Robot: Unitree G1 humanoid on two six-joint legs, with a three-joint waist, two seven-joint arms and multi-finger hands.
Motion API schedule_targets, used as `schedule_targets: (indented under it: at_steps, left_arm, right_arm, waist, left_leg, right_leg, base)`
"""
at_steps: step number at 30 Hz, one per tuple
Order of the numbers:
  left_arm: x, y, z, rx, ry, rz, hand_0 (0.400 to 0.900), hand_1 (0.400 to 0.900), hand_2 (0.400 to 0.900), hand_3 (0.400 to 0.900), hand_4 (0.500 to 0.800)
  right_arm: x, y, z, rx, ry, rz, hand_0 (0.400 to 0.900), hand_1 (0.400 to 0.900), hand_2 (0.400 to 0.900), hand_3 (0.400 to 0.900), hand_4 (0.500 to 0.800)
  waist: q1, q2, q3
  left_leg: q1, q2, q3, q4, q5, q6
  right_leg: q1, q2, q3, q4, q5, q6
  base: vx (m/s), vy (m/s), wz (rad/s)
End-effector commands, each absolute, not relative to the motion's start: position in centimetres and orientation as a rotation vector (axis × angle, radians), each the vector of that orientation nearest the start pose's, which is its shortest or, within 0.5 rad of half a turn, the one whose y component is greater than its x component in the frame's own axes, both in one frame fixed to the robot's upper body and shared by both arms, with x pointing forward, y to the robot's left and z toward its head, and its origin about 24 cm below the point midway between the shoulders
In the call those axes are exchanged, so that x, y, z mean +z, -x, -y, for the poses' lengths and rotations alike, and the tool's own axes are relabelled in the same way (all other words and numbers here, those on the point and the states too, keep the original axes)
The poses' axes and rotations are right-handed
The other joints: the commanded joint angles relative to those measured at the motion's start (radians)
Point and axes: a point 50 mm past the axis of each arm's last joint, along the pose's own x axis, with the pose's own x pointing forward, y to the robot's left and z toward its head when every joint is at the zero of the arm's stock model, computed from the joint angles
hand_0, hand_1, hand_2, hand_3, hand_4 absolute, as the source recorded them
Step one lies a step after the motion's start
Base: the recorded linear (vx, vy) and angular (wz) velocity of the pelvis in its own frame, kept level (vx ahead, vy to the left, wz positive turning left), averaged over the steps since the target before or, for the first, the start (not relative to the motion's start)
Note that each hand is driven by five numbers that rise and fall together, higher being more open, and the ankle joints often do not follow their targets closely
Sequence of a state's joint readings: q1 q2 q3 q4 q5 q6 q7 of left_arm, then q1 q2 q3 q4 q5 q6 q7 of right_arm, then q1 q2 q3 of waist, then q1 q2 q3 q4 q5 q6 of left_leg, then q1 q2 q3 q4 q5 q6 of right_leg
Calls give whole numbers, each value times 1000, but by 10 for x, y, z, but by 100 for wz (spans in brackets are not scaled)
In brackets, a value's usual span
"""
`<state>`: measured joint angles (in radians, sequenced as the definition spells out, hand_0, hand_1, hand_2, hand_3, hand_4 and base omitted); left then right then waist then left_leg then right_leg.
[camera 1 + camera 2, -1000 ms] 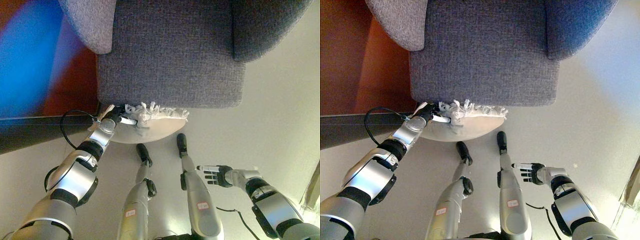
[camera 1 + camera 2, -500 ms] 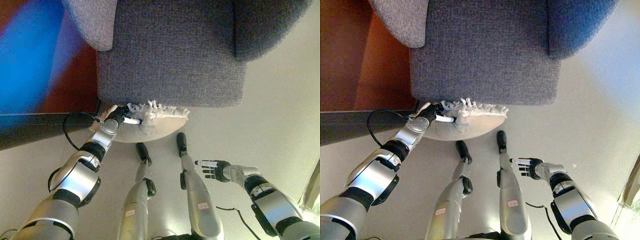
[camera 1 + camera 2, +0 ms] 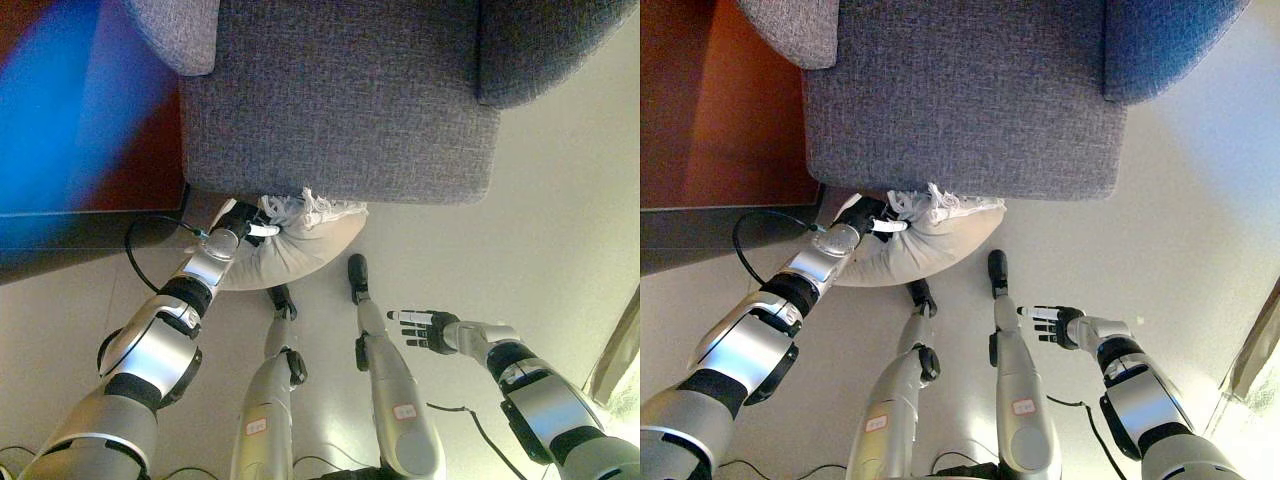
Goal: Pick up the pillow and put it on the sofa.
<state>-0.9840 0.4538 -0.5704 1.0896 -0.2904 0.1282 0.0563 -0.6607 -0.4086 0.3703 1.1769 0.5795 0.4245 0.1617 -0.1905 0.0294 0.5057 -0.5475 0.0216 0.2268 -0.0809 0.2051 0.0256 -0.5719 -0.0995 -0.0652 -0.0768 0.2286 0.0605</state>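
Left hand [image 3: 238,222] clutching fringed beige pillow [image 3: 290,243] against front edge of grey sofa [image 3: 340,100], right hand [image 3: 428,329] spread wide over pale floor [image 3: 560,240].

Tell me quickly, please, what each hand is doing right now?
Left hand: shut on the pillow.
Right hand: open, holding nothing.

The sofa [image 3: 340,100] seat fills the upper frame; open floor [image 3: 560,240] lies at right, beside the pillow [image 3: 290,245].

A pale, glossy floor [image 3: 560,230] spreads to the right, while a reddish-brown panel [image 3: 720,100] and a dark strip [image 3: 700,245] run along the left.
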Motion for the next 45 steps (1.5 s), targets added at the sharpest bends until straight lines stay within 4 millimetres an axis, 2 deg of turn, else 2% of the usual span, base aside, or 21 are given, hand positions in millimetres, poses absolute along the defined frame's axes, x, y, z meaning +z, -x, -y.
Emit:
schedule_targets:
  at_steps: [1,8,16,17,19,22,30,37,39,41,45]
  left_arm:
    - [126,-406,-214,48,-543,-233,400,400,400,400,500]
    - [123,-405,-213,30,-546,-248,400,400,400,400,500]
    - [102,-396,-223,6,-590,-299,400,400,400,400,500]
    - [98,-394,-224,3,-594,-300,400,400,400,400,500]
    - [84,-386,-228,-13,-598,-324,400,400,400,400,500]
    - [75,-380,-231,-29,-609,-347,400,400,400,400,500]
    - [52,-361,-232,-117,-631,-409,400,400,400,400,500]
    - [41,-346,-234,-242,-710,-433,400,400,400,400,500]
    - [40,-342,-237,-267,-719,-433,400,400,400,400,500]
    - [49,-343,-239,-298,-748,-414,400,400,400,400,500]
    - [69,-347,-244,-326,-783,-375,400,400,400,400,500]
  right_arm:
    - [-42,-295,245,-18,-22,-1026,900,900,900,900,800]
    - [-49,-289,244,-19,-32,-1038,900,900,900,900,800]
    - [-66,-271,245,-29,-64,-1060,900,900,900,900,800]
    - [-71,-264,247,-31,-64,-1062,900,900,900,900,800]
    - [-94,-232,255,-38,-56,-1094,900,900,900,900,800]
    - [-111,-203,260,-53,-41,-1117,900,900,900,900,800]
    - [-129,-155,275,-154,-40,-1234,900,900,900,900,800]
    - [-141,-117,280,-232,-74,-1352,900,900,900,900,800]
    - [-144,-103,281,-253,-81,-1391,900,900,900,900,800]
    - [-146,-94,282,-271,-99,-1409,900,900,900,900,800]
    - [-148,-85,282,-294,-121,-1428,900,900,900,900,800]
  waist:
    - [24,-16,14]
    - [26,-18,14]
    - [30,-24,14]
    - [31,-22,12]
    - [26,-12,-29]
    - [13,0,-78]
    - [11,69,-224]
    - [28,99,-349]
    - [31,103,-380]
    - [33,103,-403]
    - [36,99,-436]
  left_leg:
    - [29,-21,-18,-6,-11,-117]
    - [77,-24,-26,-6,-23,-114]
    - [263,-30,-48,-6,-78,-105]
    - [285,-31,-50,-6,-85,-103]
    - [329,-36,-49,-6,-104,-97]
    - [392,-44,-38,-6,-129,-91]
    - [516,-54,-21,-6,-154,-88]
    - [607,-57,-18,-6,-180,-80]
    - [632,-57,-18,-6,-188,-77]
    - [654,-56,-18,-6,-196,-74]
    - [685,-52,-21,-6,-210,-71]
  right_leg:
    - [-15,32,36,19,18,87]
    - [34,23,20,18,7,88]
    - [215,7,0,23,-37,90]
    - [235,6,2,29,-46,91]
    - [274,2,8,35,-68,92]
    - [342,-7,14,25,-86,97]
    - [476,-16,-9,18,-116,86]
    - [575,-9,-29,10,-142,76]
    - [601,-6,-32,8,-149,75]
    - [626,-3,-35,7,-154,74]
    - [656,4,-35,5,-160,76]
  base:
    - [0,0,0]
    - [-1,-3,0]
    - [12,-23,4]
    - [30,18,-3]
    - [78,42,0]
    - [87,45,6]
    - [149,33,14]
    - [154,-11,7]
    - [134,-18,8]
    - [86,-36,8]
    - [54,-41,3]
